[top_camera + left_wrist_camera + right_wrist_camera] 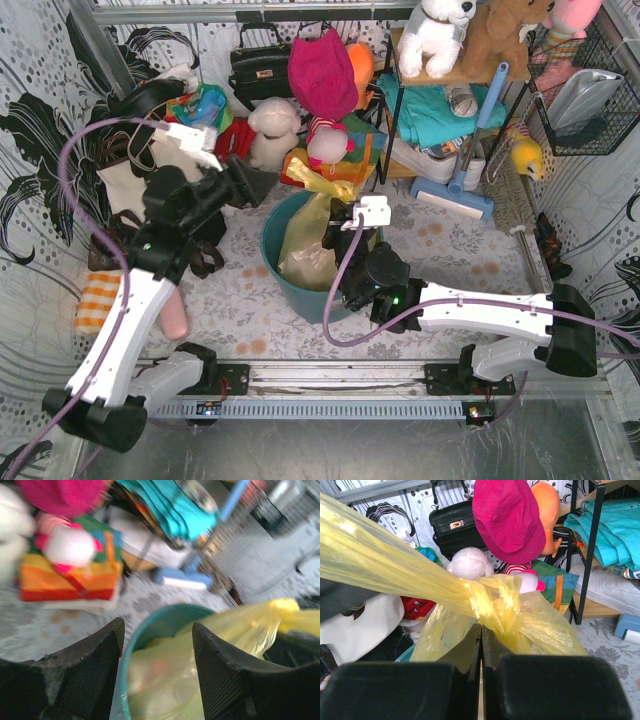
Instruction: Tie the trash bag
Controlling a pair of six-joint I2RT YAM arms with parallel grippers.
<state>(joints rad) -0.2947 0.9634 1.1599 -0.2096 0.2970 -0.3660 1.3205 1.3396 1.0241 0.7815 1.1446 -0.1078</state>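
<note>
The thin, crinkly yellow-green plastic trash bag sits in the round teal plastic bin — light, soft, likely slippery, best gripped at the twisted neck above the bin, which the right hand pinches — while the left hand hangs spread near its rim.

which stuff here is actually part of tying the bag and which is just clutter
Job: trash bag; right pincer, shut on it; left pincer, open by the rim; teal bin holding the bag.
Clutter: black handbag; magenta hat; white plush dog; teal cloth.
</note>
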